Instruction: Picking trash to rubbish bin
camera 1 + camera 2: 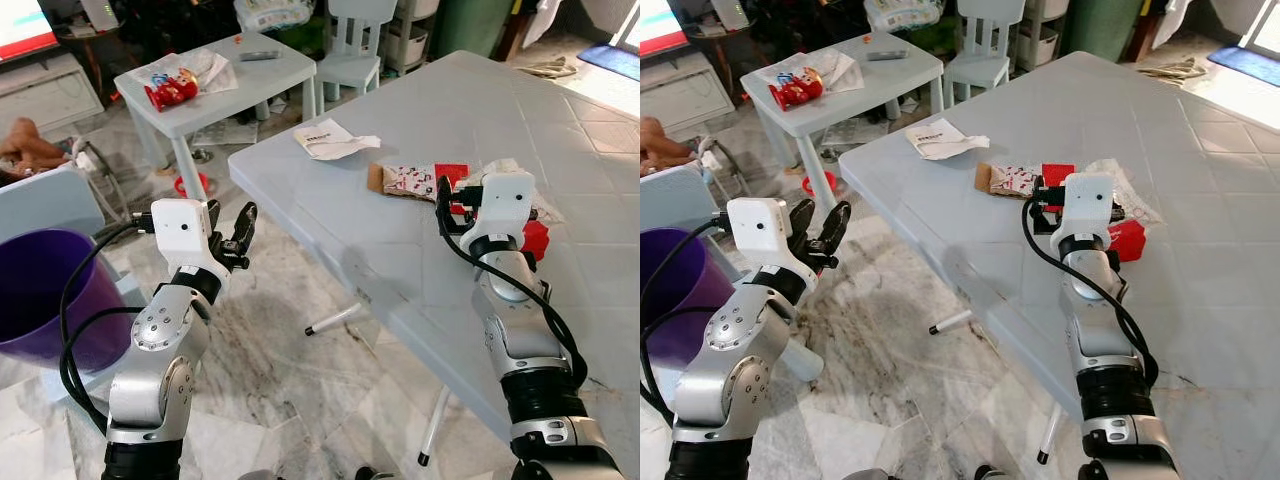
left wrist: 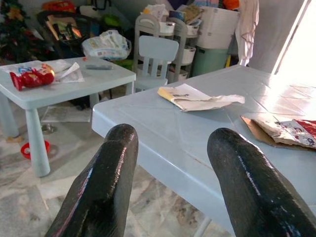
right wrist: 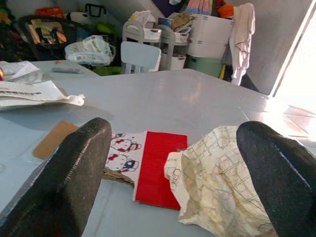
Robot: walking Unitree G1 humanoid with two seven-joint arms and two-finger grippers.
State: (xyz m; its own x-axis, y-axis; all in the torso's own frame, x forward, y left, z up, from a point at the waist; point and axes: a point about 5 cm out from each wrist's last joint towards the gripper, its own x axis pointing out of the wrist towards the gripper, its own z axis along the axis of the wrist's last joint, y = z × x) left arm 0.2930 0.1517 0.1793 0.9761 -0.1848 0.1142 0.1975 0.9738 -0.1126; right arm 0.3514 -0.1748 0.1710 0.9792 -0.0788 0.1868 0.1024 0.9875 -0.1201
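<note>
From the head views my right gripper (image 1: 447, 205) hovers over the pale grey plastic surface (image 1: 400, 280), just short of the crumpled cream printed paper wrapper (image 1: 1118, 192); purple plastic bin (image 1: 35, 290) sits low at my left. Left wrist view: left gripper (image 2: 173, 182) parted, empty. Right wrist view: fingers (image 3: 74, 173) wide apart astride the wrapper (image 3: 217, 182); light, soft stuff, I'd pinch its bunched middle.

Pale grey-blue table (image 1: 420, 180). On it: crumpled cream wrapper (image 3: 217, 182) with a faint printed grid; flat red packet (image 3: 159, 168), its left part white with red-and-black cartoon figures; brown cardboard flap (image 3: 52, 139) at its 9 o'clock; white paper (image 1: 330, 138) with black print. Purple bin (image 1: 40, 290). Small table (image 1: 210, 75) same pale blue, with a red packet (image 1: 170, 90). Grey-veined marble floor (image 1: 300, 400).
</note>
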